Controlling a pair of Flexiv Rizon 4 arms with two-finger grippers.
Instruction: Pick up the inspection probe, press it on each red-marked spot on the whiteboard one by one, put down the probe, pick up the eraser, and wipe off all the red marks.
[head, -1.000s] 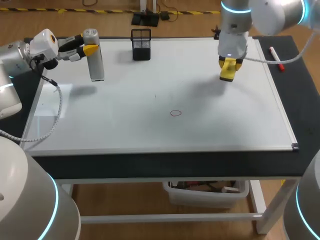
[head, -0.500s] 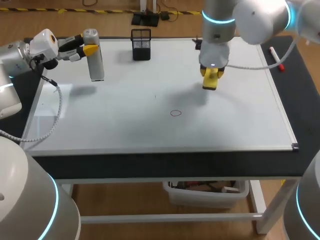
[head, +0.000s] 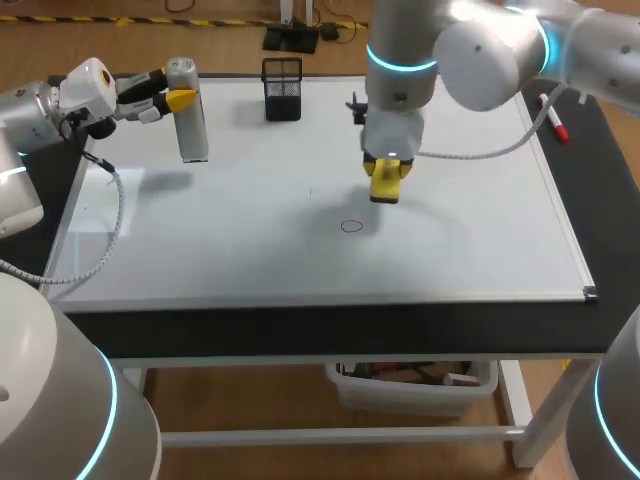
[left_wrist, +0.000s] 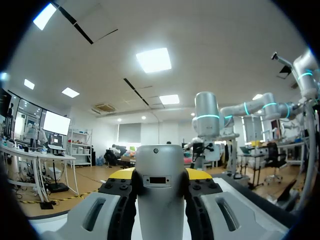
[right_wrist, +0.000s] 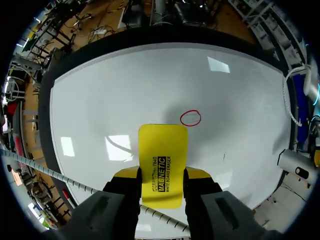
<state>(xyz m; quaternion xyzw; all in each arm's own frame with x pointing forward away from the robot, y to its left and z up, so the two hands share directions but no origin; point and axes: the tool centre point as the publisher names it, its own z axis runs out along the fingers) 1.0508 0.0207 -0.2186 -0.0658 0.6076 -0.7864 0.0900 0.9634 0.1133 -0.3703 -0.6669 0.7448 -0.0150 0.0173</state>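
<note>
Holding a flat yellow eraser (head: 385, 184) clamped above the white-surfaced whiteboard (head: 250, 255), right jaws are nearest. The small red circle mark (head: 351, 226) lies just ahead, slightly off the eraser's long axis. Left jaws grip the long grey probe (head: 190, 118), well apart.

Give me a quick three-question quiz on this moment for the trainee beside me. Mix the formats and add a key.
1. True or false: the right gripper is shut on the yellow eraser.
2. How many red marks show on the whiteboard? A) none B) one C) three
3. Fill in: the left gripper is shut on the grey ____.

Key: 1 true. 2 B, a single red circle close by the eraser's far end. 3 probe.
</note>
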